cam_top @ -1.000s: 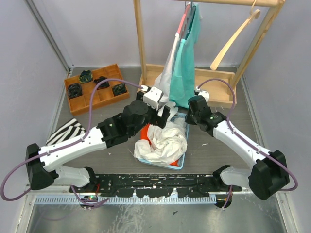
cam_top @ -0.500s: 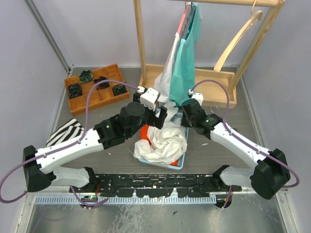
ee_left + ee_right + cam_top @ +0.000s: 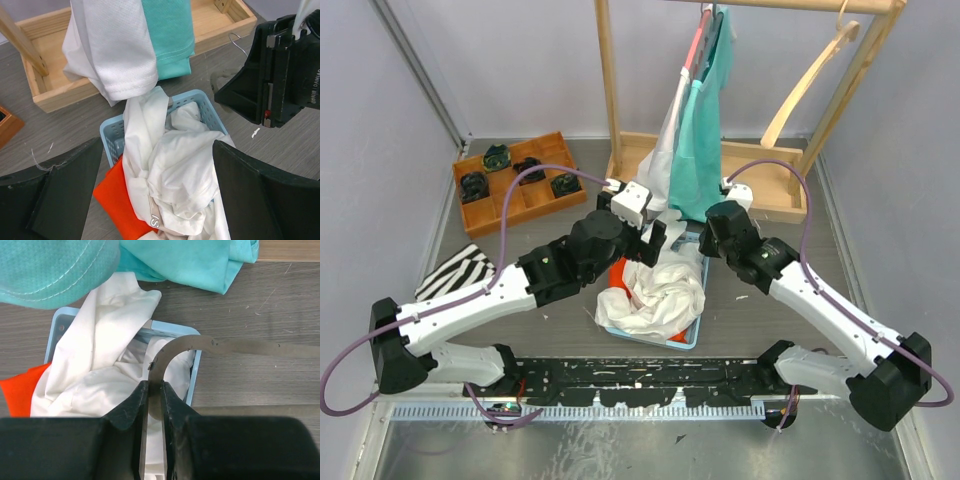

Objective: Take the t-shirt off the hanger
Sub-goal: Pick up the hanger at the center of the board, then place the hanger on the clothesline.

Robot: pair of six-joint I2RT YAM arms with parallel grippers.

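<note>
Right gripper [image 3: 152,387] is pinched narrow on the thin, curved end of a grey clothes hanger [image 3: 200,344], just over the perforated plastic rim of the blue basket [image 3: 195,371]. Left gripper [image 3: 156,150] is spread wide, holding nothing, above the crumpled white t-shirt [image 3: 175,170] heaped in that basket beside smooth orange cloth [image 3: 117,200]. Teal shirt [image 3: 167,35] hangs near the basket's far edge. Open woodgrain table [image 3: 240,375] lies to the right.

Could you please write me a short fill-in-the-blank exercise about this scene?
The left gripper hovers with jaws ____.
The right gripper pinches the curved end of a grey clothes hanger near the light ____ plastic basket.
A crumpled white garment and an ____ cloth lie in that basket.
The teal t-shirt hangs on a ____ rack.
Missing: open; blue; orange; wooden.
</note>
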